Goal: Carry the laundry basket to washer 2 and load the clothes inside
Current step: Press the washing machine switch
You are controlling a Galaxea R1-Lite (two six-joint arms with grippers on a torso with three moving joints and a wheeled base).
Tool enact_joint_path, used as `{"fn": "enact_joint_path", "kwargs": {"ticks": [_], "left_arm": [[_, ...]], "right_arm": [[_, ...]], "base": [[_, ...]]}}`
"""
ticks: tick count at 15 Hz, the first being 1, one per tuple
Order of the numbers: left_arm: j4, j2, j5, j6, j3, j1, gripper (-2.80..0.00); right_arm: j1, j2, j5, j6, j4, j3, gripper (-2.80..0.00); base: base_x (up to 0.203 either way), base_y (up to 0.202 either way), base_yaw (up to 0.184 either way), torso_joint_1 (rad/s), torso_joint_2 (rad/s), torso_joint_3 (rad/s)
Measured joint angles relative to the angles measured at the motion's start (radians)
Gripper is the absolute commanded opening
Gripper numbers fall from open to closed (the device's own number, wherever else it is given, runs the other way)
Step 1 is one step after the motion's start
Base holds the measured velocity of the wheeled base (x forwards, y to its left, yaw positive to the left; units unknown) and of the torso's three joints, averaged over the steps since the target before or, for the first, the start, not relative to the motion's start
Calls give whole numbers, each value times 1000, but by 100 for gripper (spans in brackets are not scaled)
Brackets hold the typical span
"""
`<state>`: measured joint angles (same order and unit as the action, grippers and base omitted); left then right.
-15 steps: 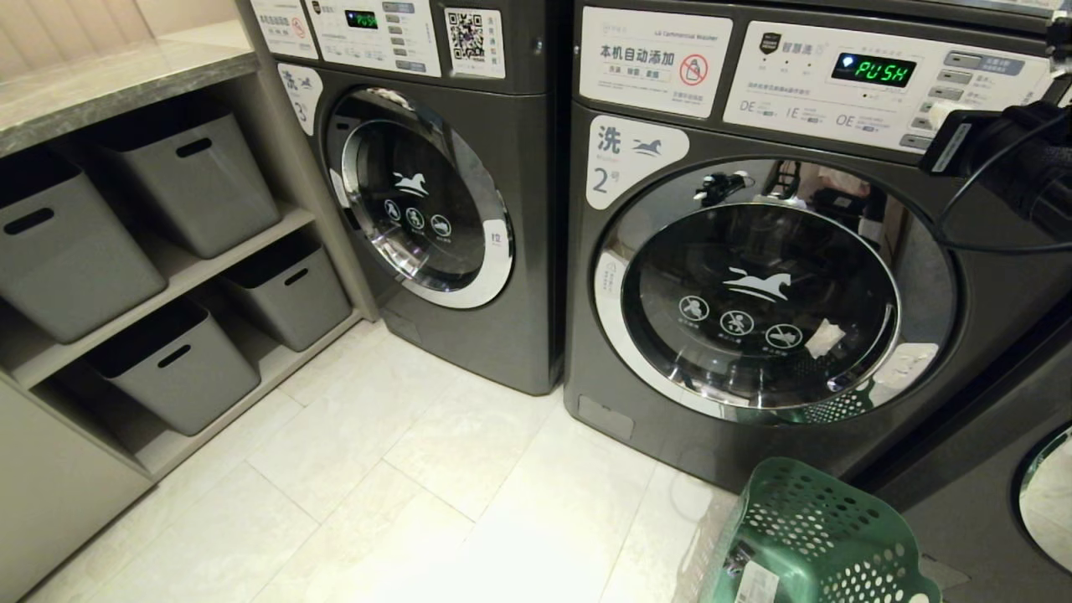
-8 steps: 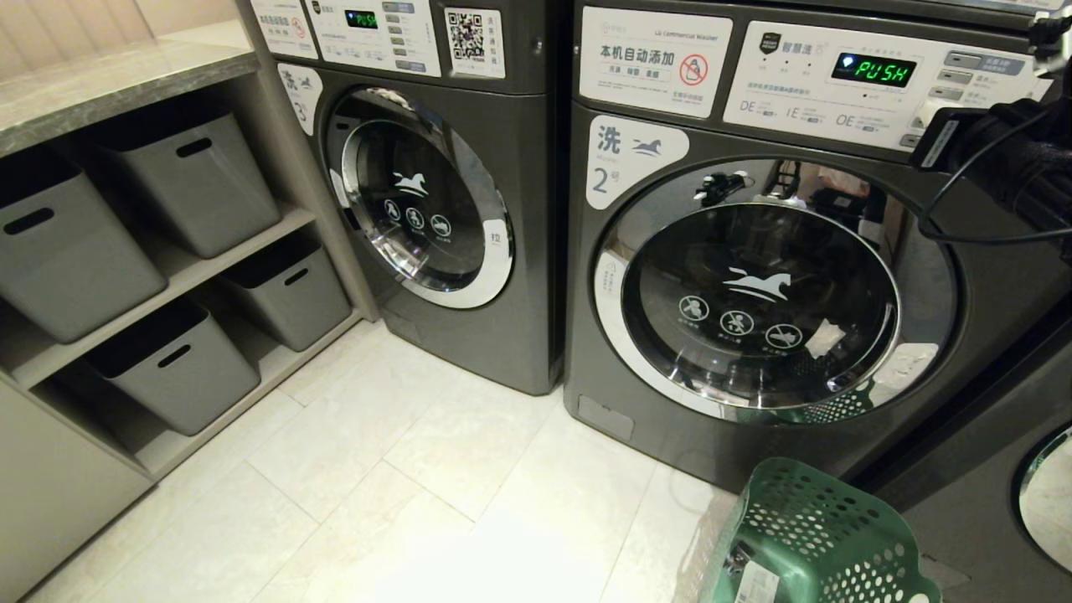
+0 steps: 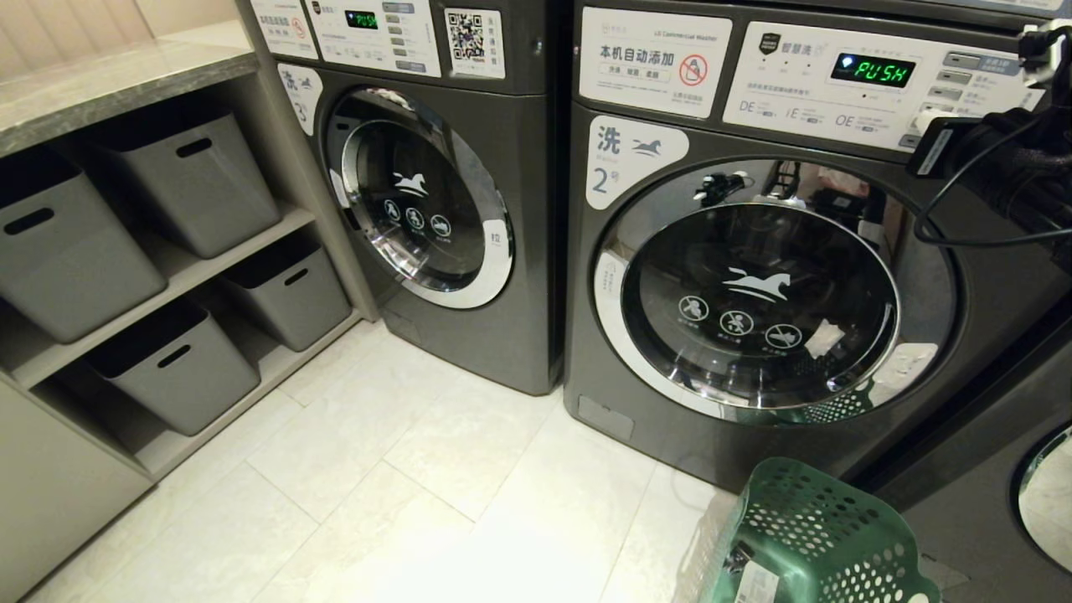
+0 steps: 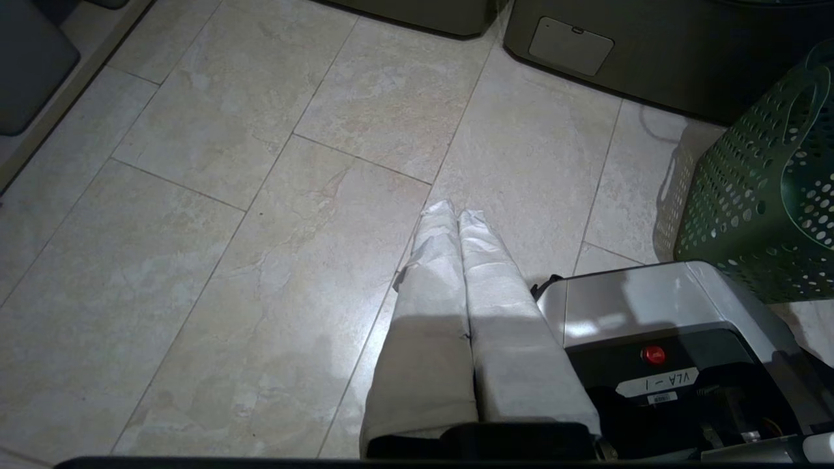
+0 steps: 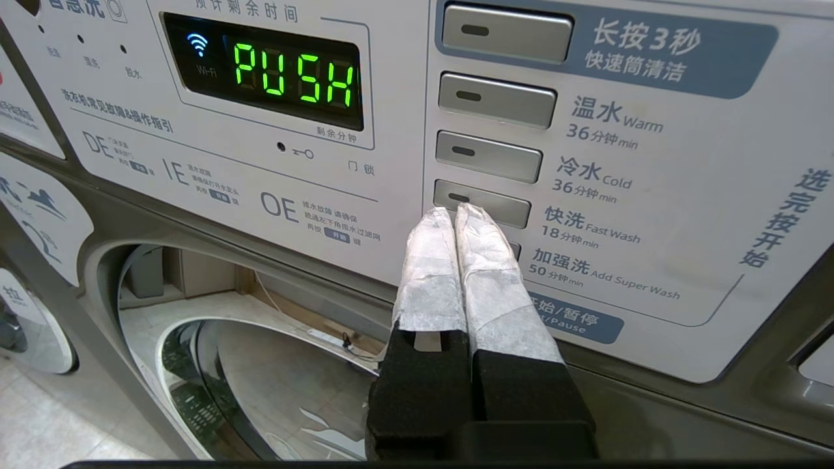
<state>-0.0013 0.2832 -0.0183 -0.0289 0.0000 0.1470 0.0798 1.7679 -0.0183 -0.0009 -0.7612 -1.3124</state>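
- washer 2 (image 3: pixel 586 352), centre right of the head view: dark grey body, chrome-ringed black glass door, white horse logo, white label with a pale blue "2".
- Its control panel (image 5: pixel 684 215): white, silver-grey buttons, green "PUSH" on a black display (image 5: pixel 264 71).
- laundry basket (image 3: pixel 816 536), lower right: green, dotted all over with round holes, white sticker.
- storage bins (image 3: pixel 193 180), left: plain grey.
- floor (image 3: pixel 360 452): pale cream marbled tiles.
- right gripper (image 5: pixel 454 212): white-wrapped fingers on black bases.

The dark green perforated plastic laundry basket (image 3: pixel 816 540) is cut off at the picture's bottom edge, its inside unseen. Beside it, the dark grey front-load washer (image 3: pixel 1043 494) at the right edge shows no number.
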Motion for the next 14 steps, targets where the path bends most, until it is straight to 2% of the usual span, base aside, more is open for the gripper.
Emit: {"fn": "enact_joint_path", "kwargs": {"ticks": [9,14], "left_arm": [[0,0,0,0,0,0,-280],[0,0,0,0,0,0,-280]], "right_arm": [[1,20,-2,-5,-5,-30,-280],[0,-100,6,-18,85,110,-280]], "base": [[0,0,0,0,0,0],[0,0,0,0,0,0]]}}
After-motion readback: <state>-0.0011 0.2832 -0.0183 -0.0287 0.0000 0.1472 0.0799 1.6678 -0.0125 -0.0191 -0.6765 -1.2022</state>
